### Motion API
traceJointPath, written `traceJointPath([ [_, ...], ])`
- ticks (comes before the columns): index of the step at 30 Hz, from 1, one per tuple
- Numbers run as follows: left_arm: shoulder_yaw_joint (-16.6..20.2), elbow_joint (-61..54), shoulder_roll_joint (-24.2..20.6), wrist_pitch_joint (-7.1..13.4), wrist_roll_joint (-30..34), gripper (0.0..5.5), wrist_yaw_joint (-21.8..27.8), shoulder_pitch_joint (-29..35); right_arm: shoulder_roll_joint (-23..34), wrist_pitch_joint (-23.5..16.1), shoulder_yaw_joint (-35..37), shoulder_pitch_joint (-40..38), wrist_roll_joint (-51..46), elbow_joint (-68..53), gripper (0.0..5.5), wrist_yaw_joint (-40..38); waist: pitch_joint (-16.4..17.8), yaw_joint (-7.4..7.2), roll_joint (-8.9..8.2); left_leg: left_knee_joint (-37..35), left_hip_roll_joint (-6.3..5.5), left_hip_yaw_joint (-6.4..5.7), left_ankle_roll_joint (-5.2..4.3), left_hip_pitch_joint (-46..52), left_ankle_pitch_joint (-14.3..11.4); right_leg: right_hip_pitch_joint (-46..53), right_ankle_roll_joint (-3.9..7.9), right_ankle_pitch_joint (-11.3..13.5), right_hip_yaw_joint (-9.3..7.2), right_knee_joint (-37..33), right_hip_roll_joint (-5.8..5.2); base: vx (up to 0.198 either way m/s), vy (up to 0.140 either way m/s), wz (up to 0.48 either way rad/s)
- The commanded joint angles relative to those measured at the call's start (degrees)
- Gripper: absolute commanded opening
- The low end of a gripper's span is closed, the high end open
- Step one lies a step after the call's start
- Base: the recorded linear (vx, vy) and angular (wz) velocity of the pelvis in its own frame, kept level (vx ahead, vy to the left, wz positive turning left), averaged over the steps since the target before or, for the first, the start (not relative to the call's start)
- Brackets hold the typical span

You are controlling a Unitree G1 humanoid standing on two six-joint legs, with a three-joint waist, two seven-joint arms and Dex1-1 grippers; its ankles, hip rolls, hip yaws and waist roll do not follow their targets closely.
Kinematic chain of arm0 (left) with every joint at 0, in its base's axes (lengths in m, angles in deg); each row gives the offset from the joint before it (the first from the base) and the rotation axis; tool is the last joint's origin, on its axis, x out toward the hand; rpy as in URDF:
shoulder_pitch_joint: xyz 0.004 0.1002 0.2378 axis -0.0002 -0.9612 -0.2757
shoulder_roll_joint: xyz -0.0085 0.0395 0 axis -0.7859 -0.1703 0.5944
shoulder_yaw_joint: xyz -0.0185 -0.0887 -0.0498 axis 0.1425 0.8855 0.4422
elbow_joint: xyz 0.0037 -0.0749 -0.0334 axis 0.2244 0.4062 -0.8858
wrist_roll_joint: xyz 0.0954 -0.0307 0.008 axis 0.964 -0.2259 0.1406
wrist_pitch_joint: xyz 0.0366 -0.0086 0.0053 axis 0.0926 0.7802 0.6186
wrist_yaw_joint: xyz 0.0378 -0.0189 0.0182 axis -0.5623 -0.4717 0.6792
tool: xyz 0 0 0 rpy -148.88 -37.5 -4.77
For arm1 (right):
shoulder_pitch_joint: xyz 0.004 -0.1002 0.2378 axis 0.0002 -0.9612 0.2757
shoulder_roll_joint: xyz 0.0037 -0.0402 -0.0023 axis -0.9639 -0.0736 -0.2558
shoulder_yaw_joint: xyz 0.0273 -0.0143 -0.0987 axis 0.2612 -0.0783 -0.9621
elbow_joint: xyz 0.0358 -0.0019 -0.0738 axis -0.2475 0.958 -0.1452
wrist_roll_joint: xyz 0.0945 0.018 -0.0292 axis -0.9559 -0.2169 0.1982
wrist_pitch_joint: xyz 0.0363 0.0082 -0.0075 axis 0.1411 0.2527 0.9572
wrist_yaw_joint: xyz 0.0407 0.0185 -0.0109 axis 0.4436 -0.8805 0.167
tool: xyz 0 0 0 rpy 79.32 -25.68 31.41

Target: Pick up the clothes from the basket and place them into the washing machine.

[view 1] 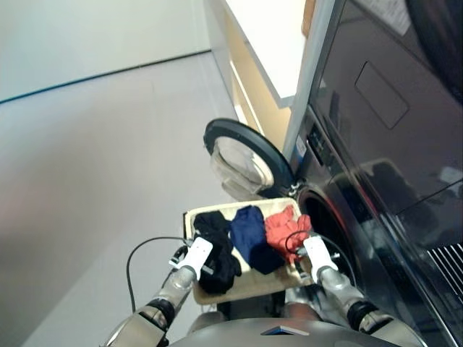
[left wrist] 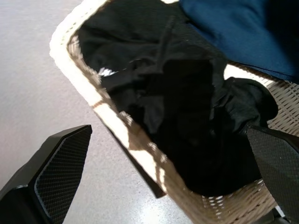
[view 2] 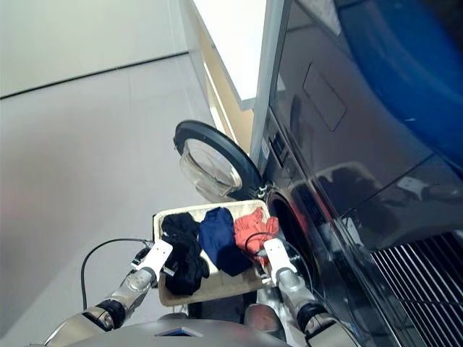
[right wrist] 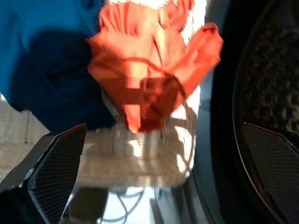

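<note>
The cream wicker basket (view 1: 255, 286) sits just in front of me and holds three clothes side by side: a black one (view 1: 217, 253), a navy one (view 1: 249, 235) and a coral-red one (view 1: 283, 230). My left gripper (left wrist: 168, 163) hangs open over the basket's left rim above the black garment, holding nothing. Over the basket's right end, my right gripper (right wrist: 163, 158) is open just short of the coral-red garment (right wrist: 149, 79). The dark grey washing machine (view 1: 325, 217) stands to the right, its round glass door (view 1: 242, 160) swung open beyond the basket. Its drum (right wrist: 275, 79) lies beside the right gripper.
A glossy black appliance (view 1: 391, 101) is stacked above the washing machine. A white and wood counter (view 1: 268, 50) runs behind the door. A black cable (view 1: 145, 249) loops by my left arm over the grey floor (view 1: 94, 159).
</note>
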Motion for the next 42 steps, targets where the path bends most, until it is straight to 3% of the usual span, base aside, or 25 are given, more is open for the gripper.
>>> traceJointPath([
  [1,-0.77,0.44,-1.78,0.87,0.12,5.5,-1.7,7.17,-2.16,-3.56,-2.4,5.35,-2.49,-3.69,5.5,-0.88,3.03,-1.35,-4.76,4.01,-3.33,2.08,0.43,-2.66,-2.65,-1.69,7.34,-4.16,2.01,4.24,-2.75,-0.068,0.035,-0.106],
  [10,0.26,2.18,-2.21,-0.78,-6.4,5.5,-4.35,16.26,-1.56,-4.55,-3.95,14.41,-5.45,-8.48,5.5,-2.85,7.48,-1.8,-4.47,9.92,-3.37,1.91,0.56,-15.91,-2.85,-15.98,6.85,-4.57,1.74,11.48,-3.82,-0.069,0.021,-0.003],
  [14,1.66,3.6,-2.12,-1.5,-9.35,5.5,-5.86,19.04,-2.12,-5.02,-4.39,17.34,-6.0,-8.62,5.5,-3.96,7.99,-2.02,-4.49,16.43,-3.19,1.58,1.27,-23.78,-4.97,-23.07,6.49,-5.73,1.98,16.68,-4.17,0.002,0.007,0.06],
  [16,2.14,3.96,-2.08,-1.66,-10.72,5.5,-5.9,19.74,-2.3,-5.16,-4.63,18.36,-6.27,-9.26,5.5,-4.4,7.85,-1.97,-4.35,19.67,-2.85,0.95,1.32,-26.44,-7.57,-25.25,6.56,-7.79,2.29,19.17,-3.93,0.073,0.014,0.123],
  [25,3.6,6.24,-3.94,-2.91,-13.54,5.5,-6.39,24.31,-2.92,-6.46,-5.5,21.83,-8.07,-13.89,5.5,-5.26,7.07,-2.94,-4.69,27.27,-2.2,-0.23,1.97,-38.88,-9.68,-37.0,6.07,-9.28,2.77,26.06,-4.02,0.0,0.0,0.0],
  [26,3.83,6.61,-4.02,-3.05,-13.82,4.94,-6.43,24.75,-3.03,-6.41,-5.46,21.98,-8.3,-13.93,5.5,-5.19,6.94,-3.02,-4.71,27.8,-2.19,-0.48,1.98,-39.83,-9.8,-37.88,5.99,-9.39,2.76,26.51,-3.96,0.0,0.0,0.0],
  [27,4.12,7.02,-3.93,-3.0,-14.15,0.32,-6.67,25.0,-3.33,-6.37,-5.69,22.25,-8.14,-13.48,5.5,-5.14,6.74,-3.06,-4.75,28.26,-2.1,-0.6,2.02,-40.43,-9.96,-38.49,5.89,-9.56,2.74,26.87,-3.86,0.0,0.0,0.0],
  [28,4.18,6.55,-4.01,-2.93,-14.5,0.0,-6.89,25.16,-3.36,-6.37,-5.8,22.32,-7.81,-13.25,5.5,-5.26,6.56,-2.98,-4.72,28.57,-2.04,-0.74,2.08,-40.85,-10.0,-38.78,5.8,-9.64,2.62,27.19,-3.85,0.0,0.0,0.0],
  [37,3.82,3.75,-2.98,-1.11,-16.92,0.0,-6.57,23.65,-3.29,-6.49,-4.69,20.1,-6.63,-12.42,5.5,-4.3,4.15,-2.78,-4.3,24.99,-2.71,-1.23,1.98,-36.88,-9.36,-36.15,5.86,-9.38,2.59,25.22,-3.75,0.0,0.0,0.0],
  [42,4.92,-1.06,-3.57,1.5,-20.55,0.0,-7.04,23.09,-2.86,-6.79,-4.53,18.37,-7.4,-13.24,5.5,-3.42,3.97,-2.26,-4.07,19.67,-2.78,-0.89,1.41,-29.61,-7.96,-29.93,6.08,-8.12,2.78,21.19,-3.75,0.0,0.0,0.0],
])
